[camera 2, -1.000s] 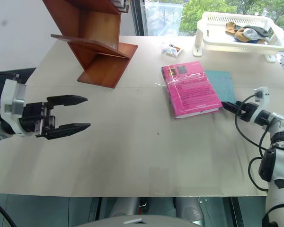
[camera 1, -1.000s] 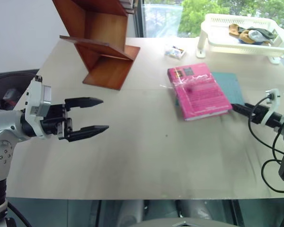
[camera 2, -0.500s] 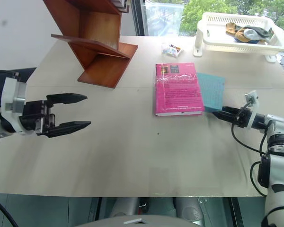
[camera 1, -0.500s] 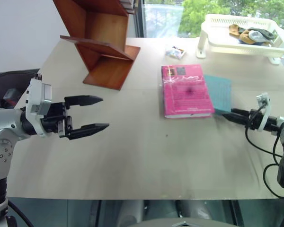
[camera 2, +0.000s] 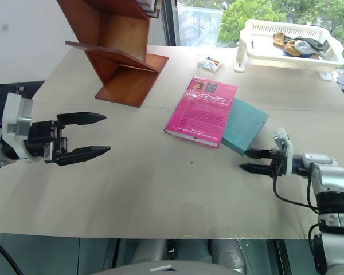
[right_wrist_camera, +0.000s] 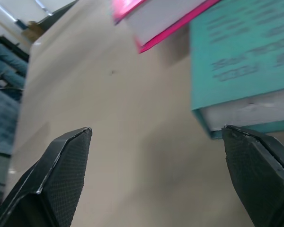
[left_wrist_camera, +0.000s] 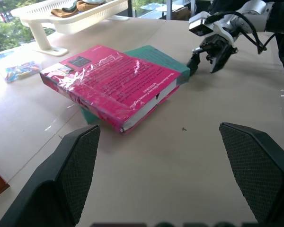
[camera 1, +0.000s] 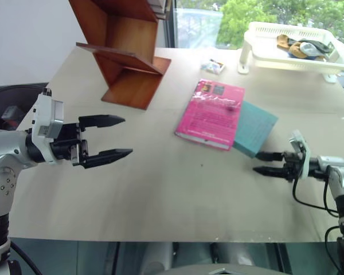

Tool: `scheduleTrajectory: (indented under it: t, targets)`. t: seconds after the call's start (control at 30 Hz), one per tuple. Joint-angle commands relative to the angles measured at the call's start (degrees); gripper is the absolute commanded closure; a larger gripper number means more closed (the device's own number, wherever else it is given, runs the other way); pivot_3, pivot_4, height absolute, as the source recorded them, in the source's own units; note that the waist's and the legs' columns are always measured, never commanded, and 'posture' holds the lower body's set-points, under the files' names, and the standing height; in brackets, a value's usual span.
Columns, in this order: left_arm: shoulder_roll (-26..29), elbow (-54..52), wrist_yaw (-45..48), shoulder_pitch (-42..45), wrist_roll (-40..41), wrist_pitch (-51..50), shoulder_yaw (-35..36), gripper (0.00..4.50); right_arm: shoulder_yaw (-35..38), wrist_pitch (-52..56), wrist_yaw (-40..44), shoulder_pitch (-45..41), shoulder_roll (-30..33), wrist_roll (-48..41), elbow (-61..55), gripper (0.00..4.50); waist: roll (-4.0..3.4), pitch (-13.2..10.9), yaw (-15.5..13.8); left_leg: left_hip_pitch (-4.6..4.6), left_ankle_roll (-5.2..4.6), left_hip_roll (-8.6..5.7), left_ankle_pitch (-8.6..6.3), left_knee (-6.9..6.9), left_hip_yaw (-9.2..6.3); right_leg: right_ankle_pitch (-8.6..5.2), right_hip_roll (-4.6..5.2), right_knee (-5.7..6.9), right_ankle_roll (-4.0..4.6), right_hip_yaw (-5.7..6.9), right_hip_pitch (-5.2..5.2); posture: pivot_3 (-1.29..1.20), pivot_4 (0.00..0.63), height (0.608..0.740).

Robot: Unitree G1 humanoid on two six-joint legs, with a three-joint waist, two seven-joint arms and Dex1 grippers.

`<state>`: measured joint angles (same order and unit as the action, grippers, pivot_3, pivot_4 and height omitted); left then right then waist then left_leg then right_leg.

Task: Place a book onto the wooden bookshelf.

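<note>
The pink book [camera 1: 209,113] lies flat on a teal book, its long axis slanting from the far right toward the near left. The wooden bookshelf [camera 1: 123,48] stands well apart at the far left. The left gripper [camera 1: 116,137] hovers spread and empty, and the right gripper [camera 1: 262,162], fingers parted, sits just beside the teal book's near corner.

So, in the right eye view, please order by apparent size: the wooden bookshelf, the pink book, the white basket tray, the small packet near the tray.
1. wooden bookshelf, cut off at the top edge
2. white basket tray, farther away, so unsure against the next
3. pink book
4. small packet
</note>
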<state>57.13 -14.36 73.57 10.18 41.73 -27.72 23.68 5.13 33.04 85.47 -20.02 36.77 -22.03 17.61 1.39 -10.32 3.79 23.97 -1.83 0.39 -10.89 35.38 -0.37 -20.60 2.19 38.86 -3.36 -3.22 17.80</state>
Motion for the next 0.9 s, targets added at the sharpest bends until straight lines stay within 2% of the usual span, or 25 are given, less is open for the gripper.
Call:
scheduleTrajectory:
  t: [0.03, 0.2, 0.37, 0.5, 0.67, 0.83, 0.9]
  targets:
    - [0.8, 0.0, 0.2, 0.5, -0.3, 0.6, 0.2, 0.07, -4.0, 5.6, -1.5, 4.8, -1.1, -2.8, -7.5, 0.00, 0.00, 0.0, -0.1, 0.00, 0.00, 0.00, 0.00, -0.02, 0.00, 0.00, 0.02, -0.01, 0.01, -0.01, 0.00, 0.00, 0.150, 0.740]
    - [0.7, -0.3, 0.0, 0.2, -0.2, 0.5, 0.3, 0.07, -5.1, 8.5, -3.7, 10.3, -0.3, -6.2, -16.8, 0.00, -0.01, 0.0, -0.6, 0.03, 0.01, -0.02, -0.01, -0.09, -0.04, -0.03, 0.08, -0.07, 0.09, -0.14, 0.02, 0.00, 0.150, 0.740]
    - [0.9, 0.2, 0.1, 0.4, -0.3, 0.6, 0.1, 0.07, -2.7, 9.9, -4.2, 11.4, 3.3, -9.1, -18.5, 0.00, -0.04, 0.0, -1.3, 0.06, 0.23, -0.07, -0.14, -0.13, -0.03, -0.05, 0.17, -0.08, 0.17, -0.17, 0.06, 0.00, 0.150, 0.740]
    - [1.0, 0.3, 0.1, 0.8, -0.3, 0.6, -0.1, 0.07, -0.3, 7.1, -5.6, 11.7, 6.8, -8.8, -17.4, 0.00, -0.05, 0.0, -1.9, 0.18, 0.20, -0.16, -0.12, -0.12, -0.09, -0.05, 0.31, -0.16, 0.17, -0.03, 0.08, 0.00, 0.150, 0.740]
    - [0.9, 0.0, 0.1, 0.1, -0.3, 0.7, 0.2, 0.07, 5.2, 2.2, -9.1, 6.1, 10.7, -7.3, -7.2, 0.00, -0.06, 0.0, -1.8, 0.29, 0.19, -0.31, -0.12, -0.09, -0.09, -0.04, 0.48, -0.23, 0.15, 0.04, 0.09, 0.00, 0.150, 0.740]
    - [0.9, -0.1, 0.0, -0.1, -0.3, 0.8, 0.5, 0.07, 10.9, -3.0, -14.5, -4.7, 12.0, -7.1, 5.0, 0.00, -0.28, -0.2, -1.6, 0.32, 0.00, -0.31, 0.00, -0.09, -0.11, -0.05, 0.45, -0.17, 0.16, 0.14, 0.12, 0.00, 0.150, 0.740]
    - [0.8, -0.1, -0.1, -0.2, -0.3, 0.8, 0.5, 0.07, 12.0, -4.3, -16.4, -9.2, 11.8, -6.9, 8.5, 0.00, -0.33, -0.1, -1.4, 0.63, 0.00, -0.27, 0.01, -0.09, -0.10, -0.05, 0.33, -0.03, 0.16, 0.23, 0.48, 0.00, 0.150, 0.740]
